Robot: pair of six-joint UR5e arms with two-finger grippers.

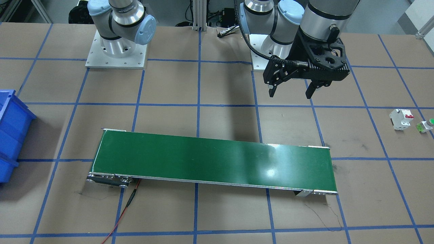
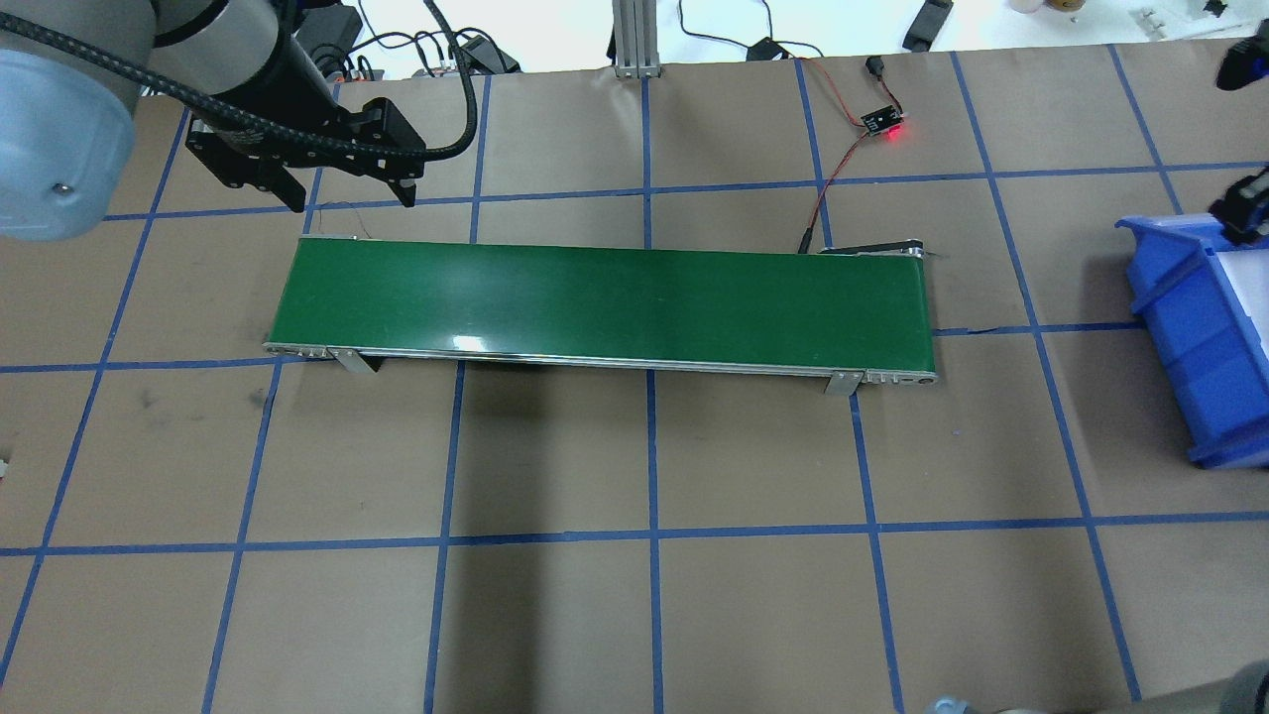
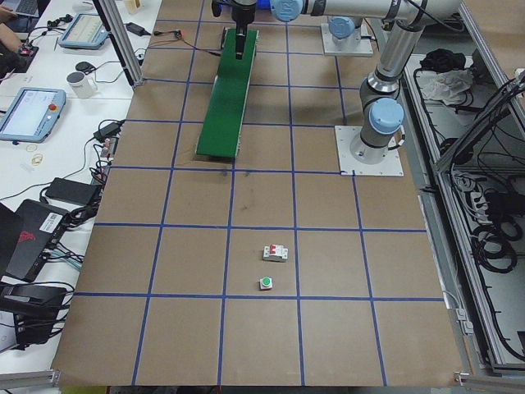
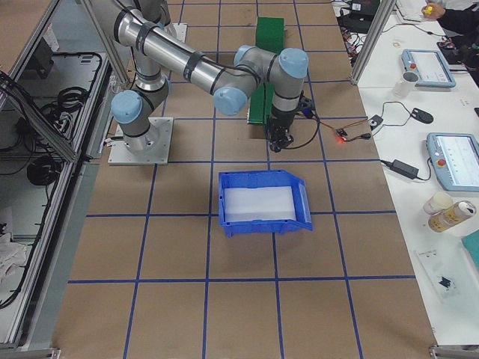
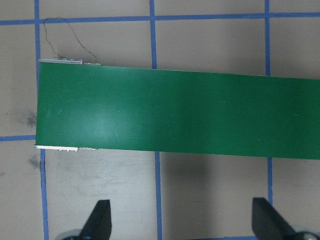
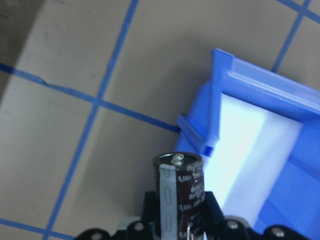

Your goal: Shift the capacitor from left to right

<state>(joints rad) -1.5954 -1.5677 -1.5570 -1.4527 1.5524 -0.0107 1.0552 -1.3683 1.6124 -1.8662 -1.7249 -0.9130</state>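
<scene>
1. Capacitor (image 6: pixel 180 187) first: black with a pale stripe, it stands clamped between the right fingers (image 6: pixel 211 212), above the table (image 6: pixel 60 125) and just short of the blue bin's (image 6: pixel 240 80) near corner.
2. We judge the carry almost done. We would take it past the bin's rim and over the bin's pale floor. Then we would lower it before releasing, so it cannot bounce out or roll.
3. Well away from the bin, the left fingers (image 5: pixel 100 220) hang spread and empty beside the green belt's (image 5: pixel 175 115) end farthest from it.

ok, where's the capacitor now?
In the right wrist view, the capacitor sits in the right gripper, near the blue bin.
</scene>
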